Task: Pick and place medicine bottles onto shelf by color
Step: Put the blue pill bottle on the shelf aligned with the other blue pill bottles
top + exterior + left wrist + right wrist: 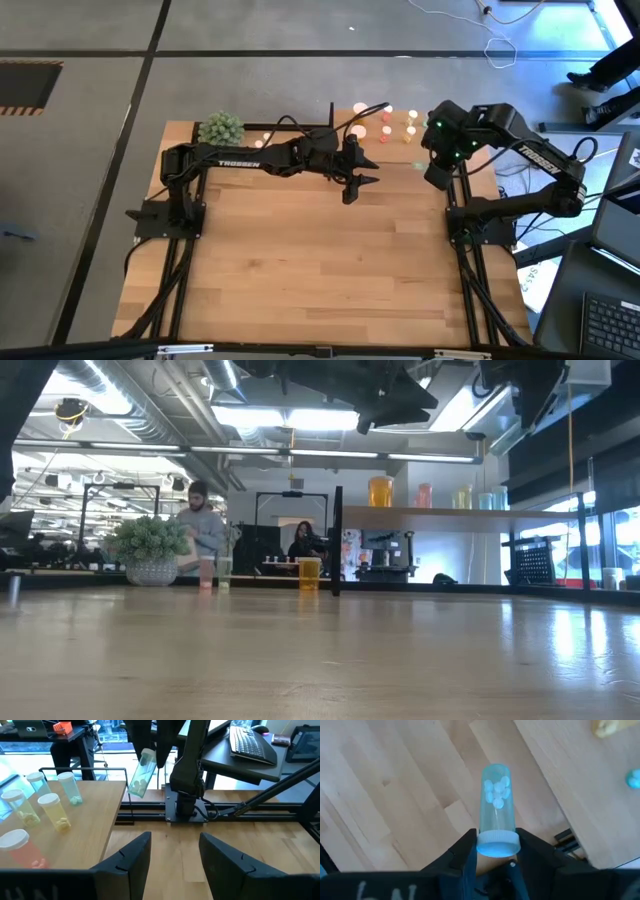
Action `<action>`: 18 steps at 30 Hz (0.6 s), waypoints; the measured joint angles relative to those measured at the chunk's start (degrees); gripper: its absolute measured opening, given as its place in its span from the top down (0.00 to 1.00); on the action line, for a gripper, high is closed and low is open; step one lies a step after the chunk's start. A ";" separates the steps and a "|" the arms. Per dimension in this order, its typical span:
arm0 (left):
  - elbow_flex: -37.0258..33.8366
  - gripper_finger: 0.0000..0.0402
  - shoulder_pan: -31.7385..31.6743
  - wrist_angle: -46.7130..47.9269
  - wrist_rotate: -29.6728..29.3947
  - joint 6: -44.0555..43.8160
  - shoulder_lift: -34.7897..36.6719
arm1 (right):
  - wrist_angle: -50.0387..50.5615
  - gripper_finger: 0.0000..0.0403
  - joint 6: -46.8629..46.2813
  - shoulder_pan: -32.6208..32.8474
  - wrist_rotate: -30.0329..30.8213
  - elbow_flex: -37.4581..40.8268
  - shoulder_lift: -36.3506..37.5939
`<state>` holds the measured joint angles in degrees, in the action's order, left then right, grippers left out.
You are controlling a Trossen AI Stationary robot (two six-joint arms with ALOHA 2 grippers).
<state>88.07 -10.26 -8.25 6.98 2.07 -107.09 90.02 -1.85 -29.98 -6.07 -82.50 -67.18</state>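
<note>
The job looks well along but not finished: the shelf (85, 827) already carries a cluster of bottles (52, 812), with pale green, yellow and pink-red ones standing upright near its end in the left wrist view, and orange, pink, yellow and green ones lined along the board in the low view (whether the colours are cleanly grouped I cannot tell from here). One more bottle is in the air: the right gripper (497, 851), raised just off the end of the shelf, is clamped on the cap end of a pale green bottle (496, 807) with white pills inside, its body pointing down toward the tabletop (395, 785) beside the shelf edge. Left to do, by my judgement, is setting that one among the green ones and then fetching the strays: in the low view a pink, a green and an orange bottle (309, 573) stand on the tabletop between the plant (151, 547) and the shelf's black post. The left gripper (172, 857) hovers empty beside the shelf, fingers moderately apart. That left arm reaches in close to the shelf, so it may crowd the right arm's way in. People sit in the room beyond, well apart from the shelf.
</note>
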 joint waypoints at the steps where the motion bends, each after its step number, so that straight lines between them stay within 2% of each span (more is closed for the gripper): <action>1: 0.00 0.59 -0.02 0.00 0.00 0.01 0.00 | 0.02 0.69 0.60 0.00 0.13 0.00 0.00; 8: -0.02 0.59 -0.30 -0.57 0.00 0.15 -0.01 | 0.00 0.69 -0.66 -0.20 0.61 0.00 0.00; 15: 0.02 0.59 -1.16 -5.80 -0.04 0.10 -1.41 | 0.00 0.69 0.91 2.48 0.81 0.00 0.00; 18: -0.02 0.59 -1.15 -7.94 0.09 0.10 -2.72 | 0.00 0.69 0.89 4.30 3.69 0.00 -0.05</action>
<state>88.05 -11.42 -16.19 7.07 2.17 -109.81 90.02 -0.95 -25.67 -2.37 -82.50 -67.22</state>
